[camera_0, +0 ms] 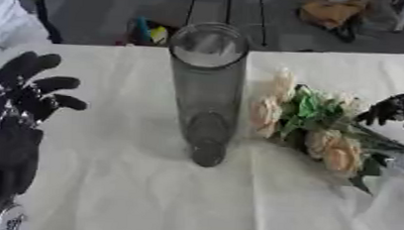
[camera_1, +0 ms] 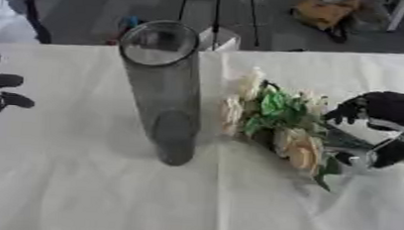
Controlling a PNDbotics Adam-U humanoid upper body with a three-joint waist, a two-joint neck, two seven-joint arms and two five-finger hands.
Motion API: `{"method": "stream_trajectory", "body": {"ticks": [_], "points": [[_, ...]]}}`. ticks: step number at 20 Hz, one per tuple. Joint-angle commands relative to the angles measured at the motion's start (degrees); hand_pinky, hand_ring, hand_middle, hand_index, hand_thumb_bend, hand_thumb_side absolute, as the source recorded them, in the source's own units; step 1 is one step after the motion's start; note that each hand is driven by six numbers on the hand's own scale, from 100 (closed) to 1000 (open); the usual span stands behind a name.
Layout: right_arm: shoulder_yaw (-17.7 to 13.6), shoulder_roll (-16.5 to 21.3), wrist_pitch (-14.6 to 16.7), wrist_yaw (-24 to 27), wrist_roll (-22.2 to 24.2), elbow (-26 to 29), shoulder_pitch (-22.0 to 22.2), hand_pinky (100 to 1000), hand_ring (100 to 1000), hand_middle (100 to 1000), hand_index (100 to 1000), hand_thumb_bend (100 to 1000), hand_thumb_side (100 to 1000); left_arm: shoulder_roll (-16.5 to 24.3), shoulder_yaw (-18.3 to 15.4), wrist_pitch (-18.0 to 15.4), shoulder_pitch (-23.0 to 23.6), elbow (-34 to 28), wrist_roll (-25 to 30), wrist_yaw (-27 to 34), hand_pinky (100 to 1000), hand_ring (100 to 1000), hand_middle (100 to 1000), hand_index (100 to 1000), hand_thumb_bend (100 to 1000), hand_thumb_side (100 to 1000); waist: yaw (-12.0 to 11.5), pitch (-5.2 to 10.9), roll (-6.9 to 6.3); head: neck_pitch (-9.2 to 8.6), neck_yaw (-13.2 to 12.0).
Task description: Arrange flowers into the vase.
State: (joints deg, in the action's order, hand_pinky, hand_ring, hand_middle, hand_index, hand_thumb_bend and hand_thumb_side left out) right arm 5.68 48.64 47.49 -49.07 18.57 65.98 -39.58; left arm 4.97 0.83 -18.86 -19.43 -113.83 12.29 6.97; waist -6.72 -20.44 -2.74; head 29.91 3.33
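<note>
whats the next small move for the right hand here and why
Probably close on the bouquet's stems. The right hand is at its stem end, fingers still open around the stems, while the blooms lie flat on the cloth beside the upright glass vase, whose mouth is clear. The stems need raising and tipping upright before they can go in. The left hand is held open at the left.

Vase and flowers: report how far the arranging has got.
Nothing is done yet: the tall glass vase stands upright on the white tablecloth with no flowers in it. In hand: the right hand is at the stems of the pale rose bunch, which lies on the cloth right of the vase. The left hand is open at the left edge. Left: lift the bunch and put its stems into the vase.
</note>
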Motion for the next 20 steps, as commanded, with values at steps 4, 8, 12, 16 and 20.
{"method": "stream_trajectory", "body": {"ticks": [4, 8, 12, 16, 20], "points": [[-0.76, 1.12, 1.27, -0.62, 0.47, -0.8, -0.82, 770, 617, 644, 889, 294, 628, 0.16, 0.38, 0.07, -0.72, -0.76, 0.32, -0.48, 625, 753, 818, 909, 159, 1000, -0.08, -0.06, 0.03, -0.66, 0.24], [-1.56, 1.75, -0.04, 0.35, 0.18, -0.54, -0.68, 779, 626, 647, 896, 284, 647, 0.22, 0.37, 0.05, -0.63, -0.76, 0.35, -0.58, 625, 753, 819, 909, 159, 1000, 0.29, -0.08, -0.07, -0.48, 0.01], [-1.96, 2.86, -1.62, 0.76, 0.22, 0.08, -0.32, 782, 665, 679, 914, 301, 663, 0.26, 0.39, 0.08, -0.57, -0.76, 0.4, -0.59, 625, 754, 819, 909, 159, 1000, 0.54, 0.03, -0.14, -0.52, 0.04], [-2.16, 3.16, -2.11, -0.05, 1.11, 0.15, -0.15, 806, 784, 756, 965, 343, 683, 0.23, 0.4, 0.08, -0.43, -0.76, 0.48, -0.61, 625, 754, 819, 909, 158, 1000, 0.65, 0.09, -0.32, -0.5, 0.16], [-2.54, 3.65, -2.23, -0.53, 1.44, 0.14, -0.07, 802, 806, 782, 977, 340, 687, 0.22, 0.41, 0.02, -0.34, -0.76, 0.53, -0.66, 625, 754, 820, 909, 158, 1000, 0.85, 0.05, -0.5, -0.43, 0.44]]}}
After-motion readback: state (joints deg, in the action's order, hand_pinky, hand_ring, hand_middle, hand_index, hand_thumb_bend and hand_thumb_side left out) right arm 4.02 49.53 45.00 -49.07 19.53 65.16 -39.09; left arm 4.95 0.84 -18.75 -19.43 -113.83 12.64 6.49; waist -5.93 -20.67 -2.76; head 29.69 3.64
